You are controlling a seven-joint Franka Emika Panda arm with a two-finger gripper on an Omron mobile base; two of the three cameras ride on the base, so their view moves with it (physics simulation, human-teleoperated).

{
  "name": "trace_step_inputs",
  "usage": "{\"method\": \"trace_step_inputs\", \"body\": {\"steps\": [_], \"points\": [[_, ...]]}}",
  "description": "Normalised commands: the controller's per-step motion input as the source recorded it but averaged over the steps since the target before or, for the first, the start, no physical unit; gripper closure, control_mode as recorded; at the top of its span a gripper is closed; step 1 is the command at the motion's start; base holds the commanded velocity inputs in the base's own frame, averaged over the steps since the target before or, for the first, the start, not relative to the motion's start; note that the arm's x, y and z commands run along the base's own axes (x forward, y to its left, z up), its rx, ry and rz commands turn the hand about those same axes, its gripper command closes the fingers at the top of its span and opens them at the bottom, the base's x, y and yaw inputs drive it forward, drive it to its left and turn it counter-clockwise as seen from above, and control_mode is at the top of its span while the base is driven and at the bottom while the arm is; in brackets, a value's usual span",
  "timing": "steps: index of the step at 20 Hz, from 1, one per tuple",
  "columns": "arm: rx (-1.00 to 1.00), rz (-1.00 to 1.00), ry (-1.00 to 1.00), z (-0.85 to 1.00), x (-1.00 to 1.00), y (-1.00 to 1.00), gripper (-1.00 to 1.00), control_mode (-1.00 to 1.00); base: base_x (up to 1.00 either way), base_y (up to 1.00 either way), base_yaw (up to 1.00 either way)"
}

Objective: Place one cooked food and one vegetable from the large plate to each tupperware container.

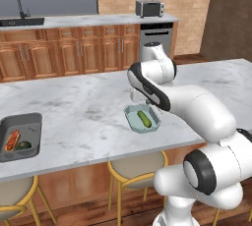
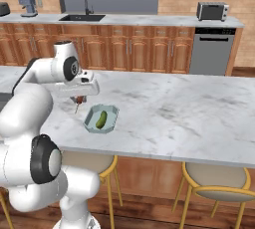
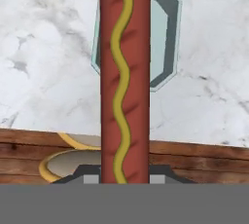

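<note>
Risk first. We are carrying a long red-brown sausage with a wavy yellow mustard line (image 3: 124,79) over the white marble island counter (image 1: 74,112), and the drop target, the small pale blue-grey translucent tupperware container (image 1: 142,119), is already holding a green pickle-shaped veg (image 1: 144,118). Judged hazards:

- Sausage is long vs. the container. If we are releasing it off-centre or crosswise, one end may be landing on the rim and tipping out onto the counter.
- Container sits near the counter's front edge, above the stools; a rolling sausage could be going over that edge.
- Descending too low may be pushing the light container or pressing on the veg inside.
- Sausage is sticking out roughly level past the fingers, so its far end could be catching the container wall during approach.

End effector. The two-finger gripper (image 2: 77,99) is clamping narrow on the sausage's end; in the hand view the sausage runs straight away from the finger tips and is covering most of the container beyond it. From the base views, the gripper is hovering just beside/above the container's near-left rim, not touching it.

Other task items: the dark grey broad-rimmed rectangular container (image 1: 20,135) is sitting well apart at the counter's left end, w/ a reddish food item and a dark green item inside.
</note>
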Motion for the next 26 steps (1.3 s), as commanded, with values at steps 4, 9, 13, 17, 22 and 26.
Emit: {"method": "trace_step_inputs", "body": {"steps": [4,9,13,17,22,26], "points": [[0.12,-0.58,0.01,-0.30,0.30,0.00,1.00,-1.00,0.00,0.00,0.00],[0.12,-0.38,0.01,-0.32,0.20,0.00,1.00,-1.00,0.00,0.00,0.00],[0.00,-0.02,-0.01,-0.10,0.16,-0.02,1.00,-1.00,0.00,0.00,0.00],[0.00,0.07,-0.04,-0.30,0.36,0.00,1.00,-1.00,0.00,0.00,0.00],[0.00,0.12,0.00,-0.24,0.36,0.04,1.00,-1.00,0.00,0.00,0.00],[0.00,0.09,0.00,-0.37,0.52,0.07,1.00,-1.00,0.00,0.00,0.00]]}}
